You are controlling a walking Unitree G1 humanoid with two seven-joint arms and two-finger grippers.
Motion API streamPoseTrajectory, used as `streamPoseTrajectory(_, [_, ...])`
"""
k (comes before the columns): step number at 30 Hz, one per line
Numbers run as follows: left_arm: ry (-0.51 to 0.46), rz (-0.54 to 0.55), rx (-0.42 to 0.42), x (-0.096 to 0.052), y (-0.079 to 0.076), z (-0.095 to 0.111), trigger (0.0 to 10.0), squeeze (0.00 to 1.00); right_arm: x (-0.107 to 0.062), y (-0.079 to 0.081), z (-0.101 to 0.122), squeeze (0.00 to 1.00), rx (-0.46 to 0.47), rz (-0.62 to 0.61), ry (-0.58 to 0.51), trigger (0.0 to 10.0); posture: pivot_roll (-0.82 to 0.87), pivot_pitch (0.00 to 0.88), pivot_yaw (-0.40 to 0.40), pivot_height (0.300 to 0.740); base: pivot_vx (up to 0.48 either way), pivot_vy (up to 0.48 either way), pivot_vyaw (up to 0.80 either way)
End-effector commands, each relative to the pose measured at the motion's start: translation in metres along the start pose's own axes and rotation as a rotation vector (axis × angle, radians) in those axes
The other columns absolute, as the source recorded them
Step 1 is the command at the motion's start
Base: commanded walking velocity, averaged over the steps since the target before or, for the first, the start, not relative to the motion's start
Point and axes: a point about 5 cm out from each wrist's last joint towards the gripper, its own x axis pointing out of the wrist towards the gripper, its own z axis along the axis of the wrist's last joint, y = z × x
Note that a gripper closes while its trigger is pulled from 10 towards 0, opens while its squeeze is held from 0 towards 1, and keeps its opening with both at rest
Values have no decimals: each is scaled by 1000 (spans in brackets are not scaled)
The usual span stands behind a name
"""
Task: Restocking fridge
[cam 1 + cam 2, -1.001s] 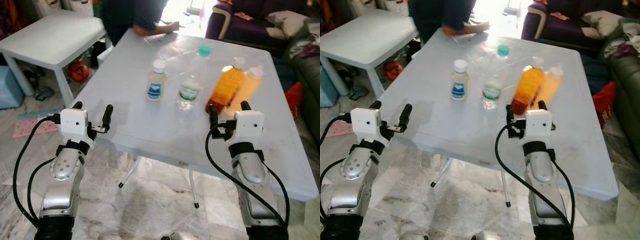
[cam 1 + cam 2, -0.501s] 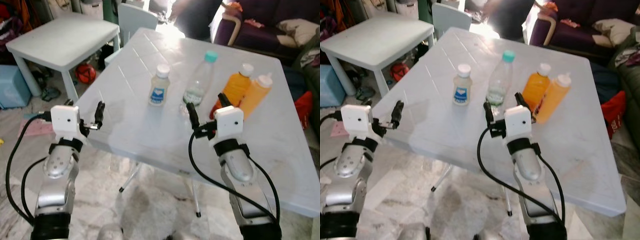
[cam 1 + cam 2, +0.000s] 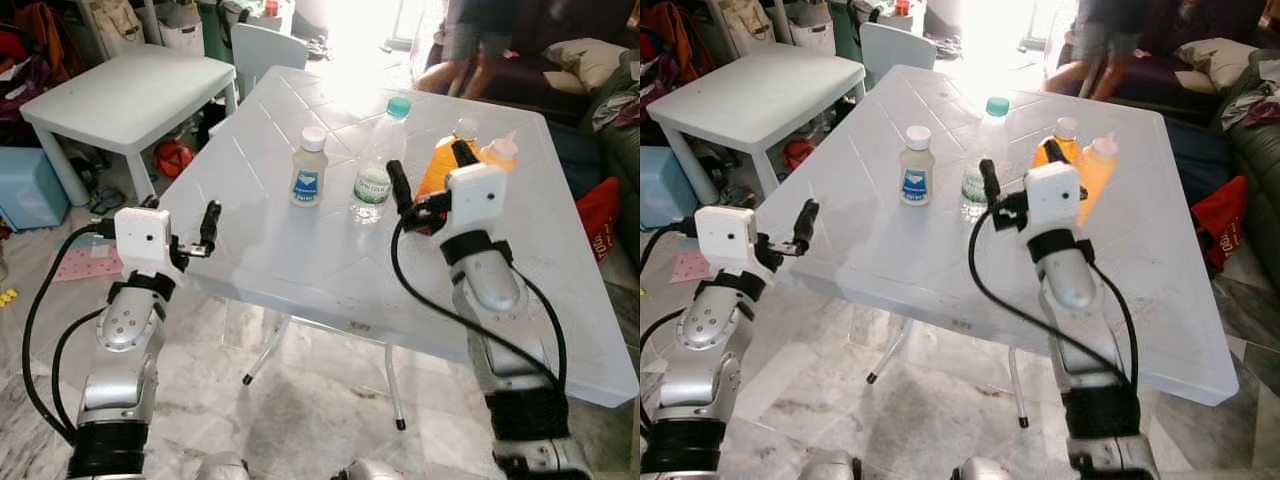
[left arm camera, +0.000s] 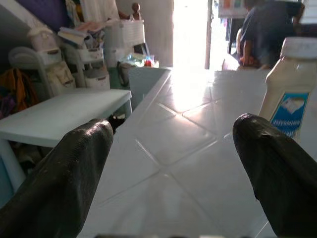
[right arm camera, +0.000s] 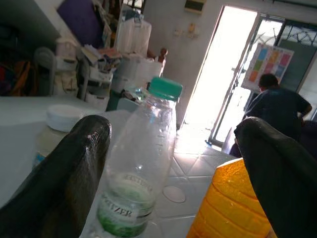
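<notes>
My clear plastic bottle [image 5: 134,171] with its green cap reads "…TZER" on the label. My right gripper [image 3: 428,178] is raised over the white table [image 3: 300,250], fingers spread wide, near that bottle and the orange juice bottle [image 5: 233,208]. My left gripper [image 3: 185,228] hovers unclenched at the table's near left edge.

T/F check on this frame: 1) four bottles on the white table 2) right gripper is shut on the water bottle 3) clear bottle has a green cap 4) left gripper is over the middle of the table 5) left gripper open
1) True: small white-capped bottle, clear water bottle and two orange bottles stand on the white table.
2) False: right gripper is open, fingers apart, holding nothing; the water bottle stands free before it.
3) True.
4) False: left gripper sits at the table's near left edge.
5) True.
</notes>
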Motion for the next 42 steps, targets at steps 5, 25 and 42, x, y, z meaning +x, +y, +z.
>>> streamPoseTrajectory(5, [1, -16, 31, -2, 3, 5, 10000, 0, 16, -5, 4, 0, 9, 8, -25, 10000, 33, 85, -42, 740, 0, 0, 0])
streamPoseTrajectory(25, [19, -42, 69, -1, 10, 8, 10000, 0, 58, -4, 23, 0, 89, -32, -86, 10000, 76, 102, -16, 740, 0, 0, 0])
streamPoseTrajectory(42, [42, -47, 89, -6, 14, 8, 10000, 0, 88, 2, 29, 0, 154, -39, -41, 3373, 92, 139, -15, 740, 0, 0, 0])
